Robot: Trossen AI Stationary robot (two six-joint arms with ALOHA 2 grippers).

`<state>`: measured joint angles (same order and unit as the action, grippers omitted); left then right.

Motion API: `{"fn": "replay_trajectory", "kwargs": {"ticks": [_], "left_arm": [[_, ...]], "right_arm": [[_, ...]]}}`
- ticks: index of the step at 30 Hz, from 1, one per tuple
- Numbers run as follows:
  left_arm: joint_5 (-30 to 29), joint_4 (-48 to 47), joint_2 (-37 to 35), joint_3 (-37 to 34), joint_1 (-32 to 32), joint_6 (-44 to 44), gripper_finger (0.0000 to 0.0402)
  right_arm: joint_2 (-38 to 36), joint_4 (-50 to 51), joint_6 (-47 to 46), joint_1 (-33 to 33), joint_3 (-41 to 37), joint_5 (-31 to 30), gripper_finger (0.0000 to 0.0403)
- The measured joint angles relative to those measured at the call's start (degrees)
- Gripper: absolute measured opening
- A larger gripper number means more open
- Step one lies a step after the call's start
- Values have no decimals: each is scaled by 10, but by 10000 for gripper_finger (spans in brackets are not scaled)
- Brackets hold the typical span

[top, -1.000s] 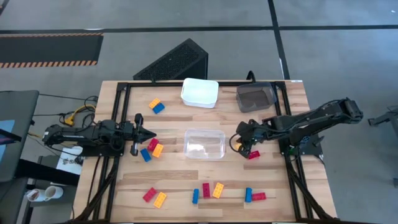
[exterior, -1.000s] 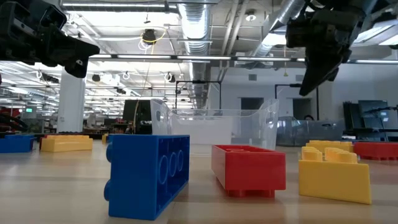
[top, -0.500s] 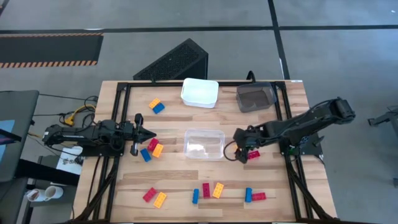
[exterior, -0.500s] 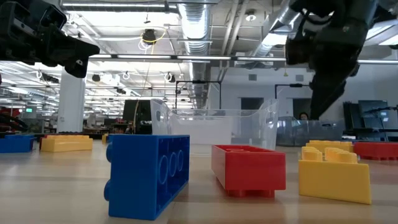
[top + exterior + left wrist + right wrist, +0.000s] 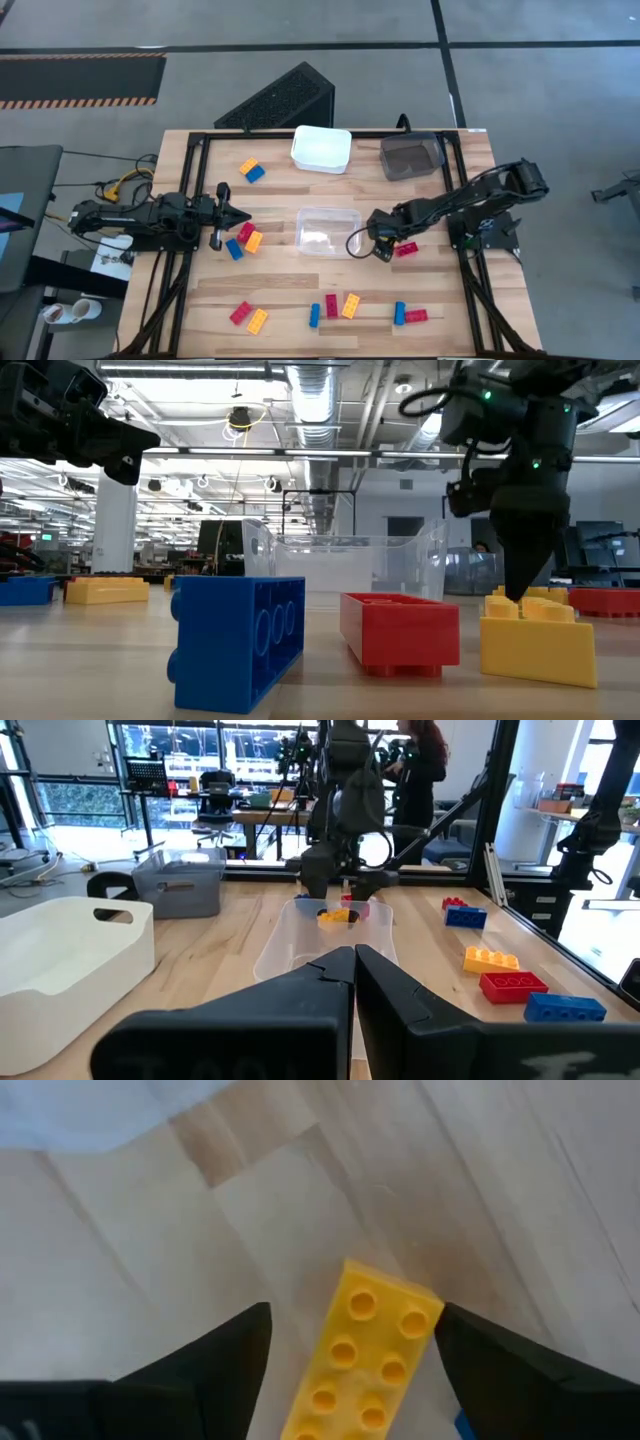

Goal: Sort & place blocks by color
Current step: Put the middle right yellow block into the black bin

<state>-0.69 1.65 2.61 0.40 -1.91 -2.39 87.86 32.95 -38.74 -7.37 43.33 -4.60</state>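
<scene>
My right gripper (image 5: 379, 245) points steeply down just right of the clear bin (image 5: 329, 231). It is open, and in the right wrist view (image 5: 355, 1312) its fingers stand on either side of a yellow block (image 5: 365, 1365). That block lies flat on the wood with its studs up. A red block (image 5: 406, 250) lies just to the right. My left gripper (image 5: 240, 217) is shut and level at the table's left (image 5: 353, 956). It hangs above a red, a yellow and a blue block (image 5: 241, 240).
A white bin (image 5: 321, 148) and a grey bin (image 5: 411, 156) stand at the far edge. A yellow and a blue block (image 5: 250, 170) lie far left. Several blocks (image 5: 340, 308) are strewn along the near edge. Bare wood lies between the clear bin and that row.
My right gripper has come down toward the table and shifted a little toward the clear bin, tipping steeper. It now hangs low over the yellow block. No block has moved.
</scene>
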Motion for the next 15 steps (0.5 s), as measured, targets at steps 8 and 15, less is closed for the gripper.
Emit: {"fn": "replay_trajectory", "kwargs": {"ticks": [8,15], "left_arm": [[0,0,0,0,0,0,0],[0,0,0,0,0,0,0]], "right_arm": [[24,-8,22,5,1,0,298],[13,-40,45,6,-2,21,214]]}}
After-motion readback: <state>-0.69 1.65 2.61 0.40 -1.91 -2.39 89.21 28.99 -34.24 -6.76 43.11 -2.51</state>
